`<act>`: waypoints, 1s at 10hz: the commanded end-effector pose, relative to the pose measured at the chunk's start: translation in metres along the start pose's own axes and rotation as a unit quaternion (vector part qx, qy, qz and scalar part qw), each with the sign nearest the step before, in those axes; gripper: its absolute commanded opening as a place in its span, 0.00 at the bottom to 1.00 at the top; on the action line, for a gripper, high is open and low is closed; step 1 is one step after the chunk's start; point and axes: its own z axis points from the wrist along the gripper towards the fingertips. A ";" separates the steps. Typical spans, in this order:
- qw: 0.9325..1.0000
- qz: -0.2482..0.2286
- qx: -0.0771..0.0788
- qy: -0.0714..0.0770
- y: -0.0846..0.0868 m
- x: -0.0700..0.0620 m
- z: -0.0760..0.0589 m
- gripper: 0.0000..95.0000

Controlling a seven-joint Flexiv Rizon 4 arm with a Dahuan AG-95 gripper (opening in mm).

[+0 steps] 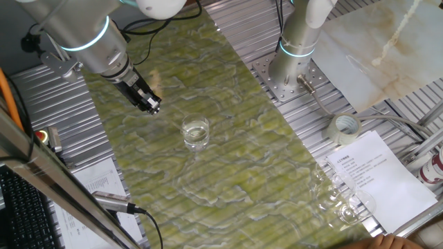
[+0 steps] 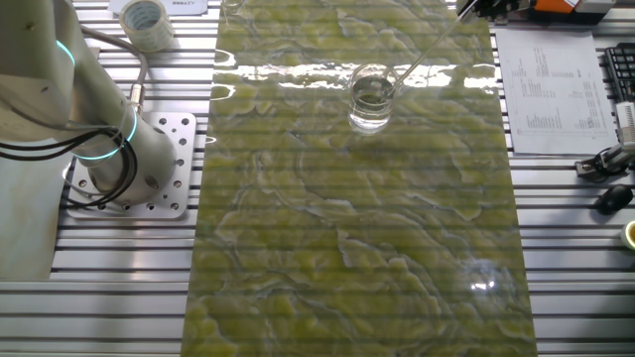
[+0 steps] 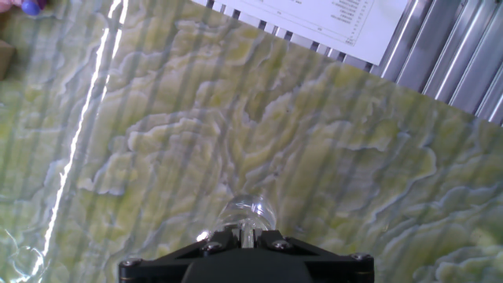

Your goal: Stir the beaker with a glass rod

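A green-and-yellow marbled mat [image 1: 228, 138] covers the middle of the ribbed metal worktop [image 1: 69, 131]. A translucent ring-shaped tape roll [image 1: 344, 128] and a white printed paper sheet [image 1: 377, 176] lie beside the mat's edge. Clear round-bellied glass vessels [image 1: 339, 200] cluster near the worktop's corner.

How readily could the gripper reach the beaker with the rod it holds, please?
Probably yes. The gripper is shut on the glass rod, which slants down to the mouth of the beaker. Nothing stands on the green mat between them.
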 end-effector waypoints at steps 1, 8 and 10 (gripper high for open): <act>1.000 0.008 0.003 -0.009 0.000 0.001 0.001 0.00; 1.000 0.026 0.007 -0.013 0.000 0.001 0.001 0.00; 0.999 0.033 0.010 -0.011 0.000 0.001 0.001 0.00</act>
